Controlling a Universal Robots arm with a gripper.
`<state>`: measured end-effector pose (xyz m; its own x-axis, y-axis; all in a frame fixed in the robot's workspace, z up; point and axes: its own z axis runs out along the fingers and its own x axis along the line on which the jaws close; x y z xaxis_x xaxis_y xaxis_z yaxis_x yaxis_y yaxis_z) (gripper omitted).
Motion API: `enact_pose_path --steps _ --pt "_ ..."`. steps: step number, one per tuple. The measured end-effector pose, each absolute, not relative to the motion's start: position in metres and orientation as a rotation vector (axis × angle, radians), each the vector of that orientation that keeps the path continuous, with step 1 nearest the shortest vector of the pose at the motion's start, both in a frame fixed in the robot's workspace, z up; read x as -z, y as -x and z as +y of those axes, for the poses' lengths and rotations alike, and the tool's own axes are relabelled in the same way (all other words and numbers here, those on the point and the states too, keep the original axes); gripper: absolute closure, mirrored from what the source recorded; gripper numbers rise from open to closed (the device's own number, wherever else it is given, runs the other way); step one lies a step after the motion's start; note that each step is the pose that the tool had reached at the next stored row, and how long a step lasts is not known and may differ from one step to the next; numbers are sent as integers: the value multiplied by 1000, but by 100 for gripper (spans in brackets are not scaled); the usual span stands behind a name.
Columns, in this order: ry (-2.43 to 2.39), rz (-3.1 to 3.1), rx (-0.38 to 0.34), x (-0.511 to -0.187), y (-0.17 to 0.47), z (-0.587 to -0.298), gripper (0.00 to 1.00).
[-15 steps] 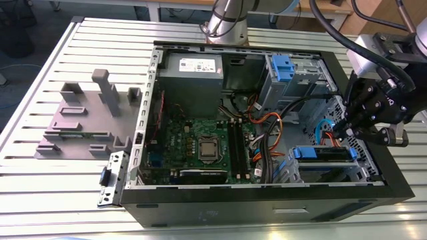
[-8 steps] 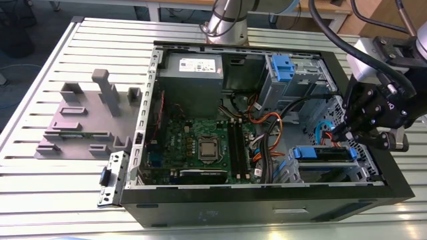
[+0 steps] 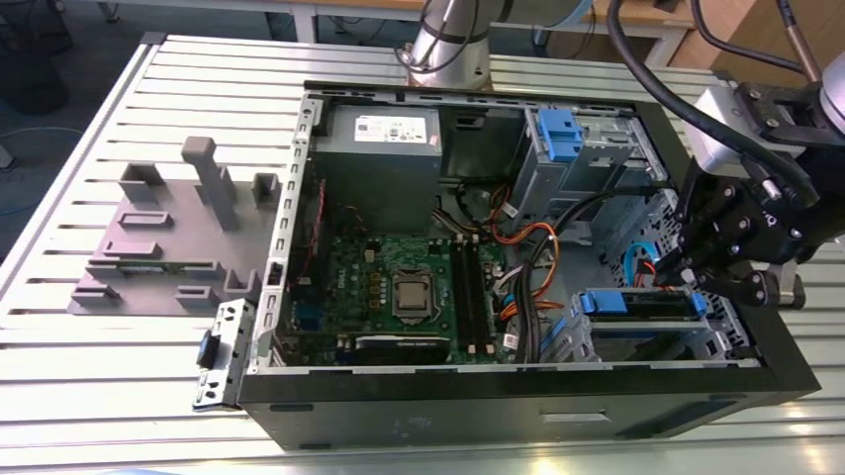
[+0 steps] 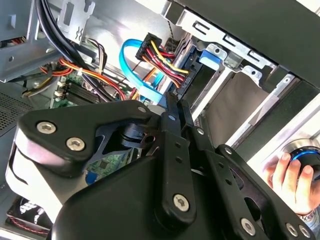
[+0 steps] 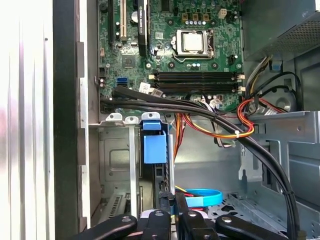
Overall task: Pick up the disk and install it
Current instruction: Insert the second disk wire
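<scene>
claw: fingers close together, gripping nothing I can see | disk: seated in the drive bay of the open computer case, blue rail up, just below the fingertips | a person's hand: on a knob nearby

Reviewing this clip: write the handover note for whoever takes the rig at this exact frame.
Pincer: low inside the open black computer case, at the drive bay on the exterior view's right; grip state cannot be judged.
Disk: the silver hard drive in blue plastic caddy rails sits in that bay, directly at the pincer; in the first wrist view its blue end tab stands in the slot.
Done: disk is off the grey plastic slotted holder and brought into the bay.
Left: full seating not confirmed.
A person's hand rests beside the case.
</scene>
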<state>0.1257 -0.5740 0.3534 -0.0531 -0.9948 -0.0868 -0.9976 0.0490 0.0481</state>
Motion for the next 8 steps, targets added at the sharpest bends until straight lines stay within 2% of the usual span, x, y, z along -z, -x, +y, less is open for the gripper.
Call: enact_pose_path --steps 8 --pt "2141 2253 -147 -350 -126 -575 84"
